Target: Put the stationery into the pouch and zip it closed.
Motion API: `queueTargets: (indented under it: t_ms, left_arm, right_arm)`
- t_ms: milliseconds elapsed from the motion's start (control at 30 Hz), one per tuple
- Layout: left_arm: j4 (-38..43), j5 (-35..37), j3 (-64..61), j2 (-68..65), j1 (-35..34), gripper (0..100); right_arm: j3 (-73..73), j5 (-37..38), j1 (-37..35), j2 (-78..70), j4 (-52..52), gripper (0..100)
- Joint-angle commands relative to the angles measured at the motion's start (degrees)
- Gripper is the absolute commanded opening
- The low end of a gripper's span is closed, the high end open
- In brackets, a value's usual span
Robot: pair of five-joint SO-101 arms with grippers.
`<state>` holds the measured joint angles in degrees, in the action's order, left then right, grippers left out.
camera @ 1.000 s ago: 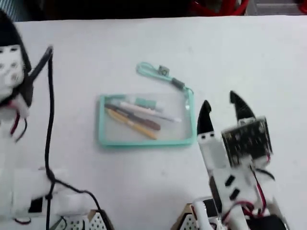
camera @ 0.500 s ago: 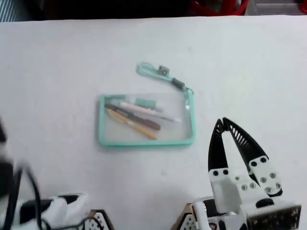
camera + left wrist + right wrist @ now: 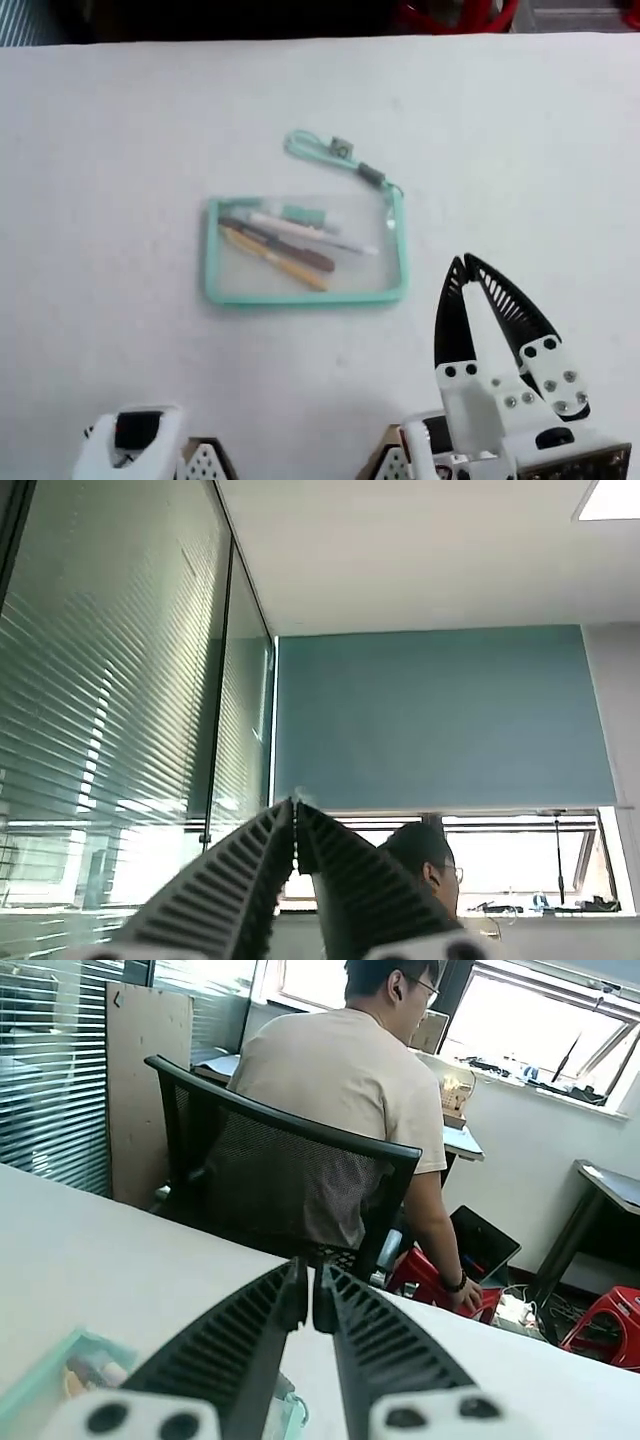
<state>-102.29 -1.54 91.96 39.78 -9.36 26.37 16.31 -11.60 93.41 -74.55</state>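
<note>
I see stationery [image 3: 275,242] inside the pouch [image 3: 362,276] mid-desk [image 3: 120,150]; right gripper [image 3: 462,263] near-right of it, fingers pressed together; left gripper [image 3: 295,815] fingers likewise

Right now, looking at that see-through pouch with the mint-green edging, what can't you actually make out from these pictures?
Zip on the clear mint-edged pouch: too small in the high view to tell if fully shut.
Pens and pencils inside: overlapping, blurred, no sure count.
Same pouch in the right wrist view: mostly behind the shut right gripper, rest cut by the frame edge.
</note>
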Motion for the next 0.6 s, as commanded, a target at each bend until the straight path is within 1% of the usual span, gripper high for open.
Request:
queueTargets:
  t_ms: [0, 67, 133, 300, 367, 567]
  left_arm:
    - [-0.3, 0.6, -1.1, 3.5, -0.2, 2]
    - [-0.3, 0.6, -3.6, 5.7, -0.6, 2]
    - [-0.3, 0.6, -9.1, 8.8, -0.6, 2]
    - [0.2, 0.6, -29.0, 18.8, -0.6, 2]
    - [2.1, 0.6, -36.4, 22.7, -0.6, 2]
    - [11.5, 0.6, -55.0, 34.9, -0.6, 2]
  right_arm:
    - [-1.6, -0.5, -0.3, 0.0, -1.0, 1.8]
    - [-1.6, -0.5, -0.3, 0.0, -1.4, 1.8]
    - [-1.6, -0.6, -0.3, 0.0, -1.4, 1.8]
    - [-1.6, -0.6, -0.4, 0.0, -1.4, 1.8]
    - [-1.6, -0.6, -0.4, 0.0, -1.4, 1.8]
    - [-1.9, -0.6, -0.4, 0.3, -1.4, 1.8]
